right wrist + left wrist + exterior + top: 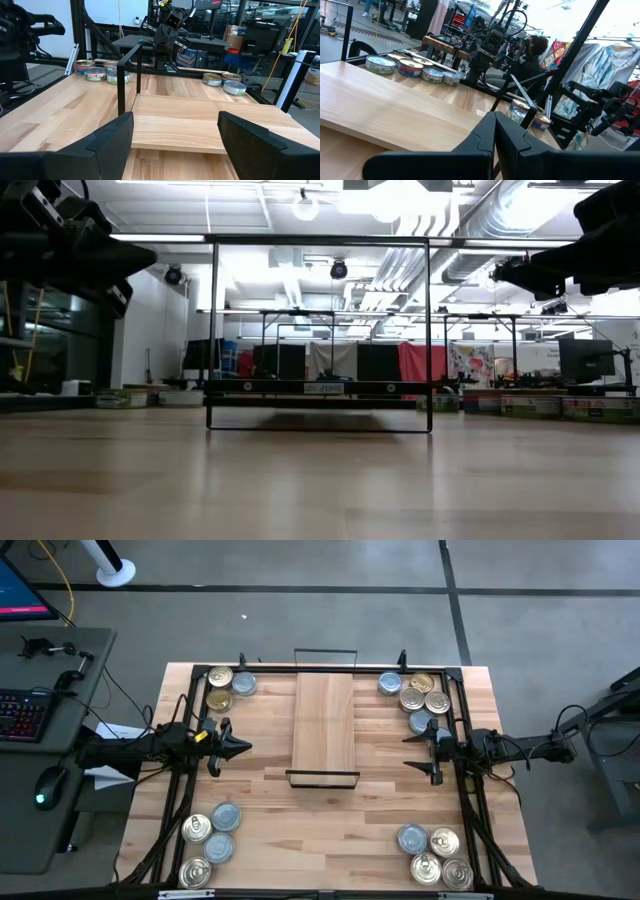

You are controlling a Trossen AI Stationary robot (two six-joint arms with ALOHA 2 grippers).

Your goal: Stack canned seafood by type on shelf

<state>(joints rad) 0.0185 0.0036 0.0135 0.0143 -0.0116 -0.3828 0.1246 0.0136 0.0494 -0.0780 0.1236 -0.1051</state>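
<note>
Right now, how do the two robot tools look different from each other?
The left tool has its fingers pressed shut, while the right tool stands wide open. The left tool sits on the shelf's left side and points right; the right tool sits on its right side and points left. Both are dark, empty, and hover beside the shelf.

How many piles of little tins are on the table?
4, one group near each corner in the high view: far-left tins, far-right tins, near-left tins, near-right tins. None sit on the shelf. The arm frames may hide some tins.
</note>
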